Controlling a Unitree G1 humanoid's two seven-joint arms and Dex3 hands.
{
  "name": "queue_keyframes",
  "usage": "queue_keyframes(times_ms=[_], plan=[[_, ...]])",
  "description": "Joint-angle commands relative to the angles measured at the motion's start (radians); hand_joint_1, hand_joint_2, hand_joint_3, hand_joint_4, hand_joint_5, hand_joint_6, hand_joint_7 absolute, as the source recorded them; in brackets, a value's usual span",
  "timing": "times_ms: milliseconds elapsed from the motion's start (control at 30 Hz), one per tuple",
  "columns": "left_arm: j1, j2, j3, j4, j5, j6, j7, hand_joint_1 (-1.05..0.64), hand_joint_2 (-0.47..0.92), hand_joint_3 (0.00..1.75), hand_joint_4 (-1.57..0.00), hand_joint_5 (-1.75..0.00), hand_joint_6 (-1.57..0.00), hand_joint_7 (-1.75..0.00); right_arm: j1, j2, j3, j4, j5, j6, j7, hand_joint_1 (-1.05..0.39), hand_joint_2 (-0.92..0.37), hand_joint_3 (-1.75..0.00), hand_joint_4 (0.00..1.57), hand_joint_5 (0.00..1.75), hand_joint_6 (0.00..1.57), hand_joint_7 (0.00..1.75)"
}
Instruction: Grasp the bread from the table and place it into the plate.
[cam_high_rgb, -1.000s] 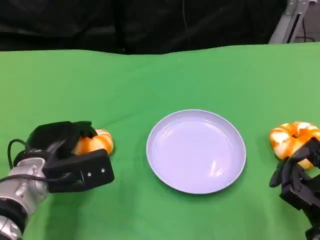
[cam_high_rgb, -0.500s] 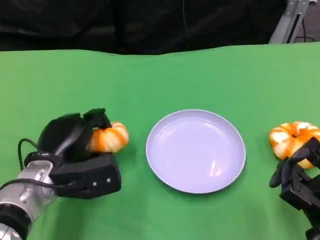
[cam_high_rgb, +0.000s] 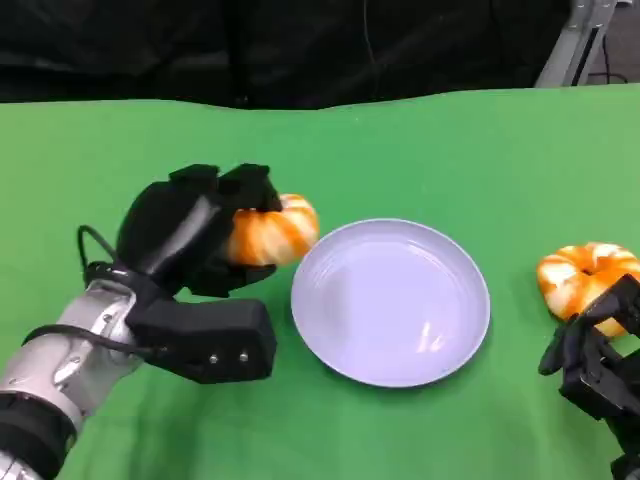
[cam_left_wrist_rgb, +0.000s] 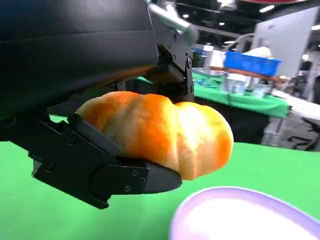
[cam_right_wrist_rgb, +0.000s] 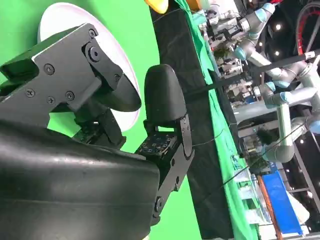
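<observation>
An orange-and-white twisted bread hangs above the green table, just left of the pale lilac plate. My left hand grips it from the left and behind. In the left wrist view the same bread sits between the black fingers, with the plate rim below it. A second bread lies on the cloth at the far right. My right hand rests just in front of it with fingers apart and nothing in them; the right wrist view shows those fingers and the plate beyond.
The green tablecloth reaches to a dark backdrop at the far edge. A metal frame stands behind the back right corner. Other tables and robot arms appear far off in the wrist views.
My left hand has lifted the bread off the cloth and carried it up and to the right, close to the plate's left rim. The right hand and second bread stayed put.
</observation>
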Motion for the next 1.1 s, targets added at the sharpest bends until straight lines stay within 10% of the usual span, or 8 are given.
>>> queue_keyframes(times_ms=[33,800,1100], plan=[[0.01,-0.014,-0.005,-0.053,0.015,-0.004,-0.02,-0.06,0.69,0.78,-0.72,-1.75,-0.64,-1.73,0.011,-0.013,-0.003,-0.014,-0.004,0.002,-0.007,-0.06,-0.47,-1.38,0.93,1.75,0.77,1.65],[-0.101,-0.22,-0.118,0.14,0.105,0.001,-0.018,-0.08,0.67,0.62,-0.7,-1.75,-0.64,-1.67,0.007,-0.011,-0.003,-0.009,-0.004,-0.007,-0.006,-0.07,-0.45,-1.35,0.91,1.75,0.79,1.6],[-0.137,-0.245,-0.144,0.238,0.13,-0.029,0.044,-0.1,0.72,0.67,-0.73,-1.61,-0.85,-1.19,0.003,-0.012,-0.007,-0.005,0.001,-0.008,-0.004,-0.06,-0.47,-1.34,0.91,1.75,0.8,1.6]])
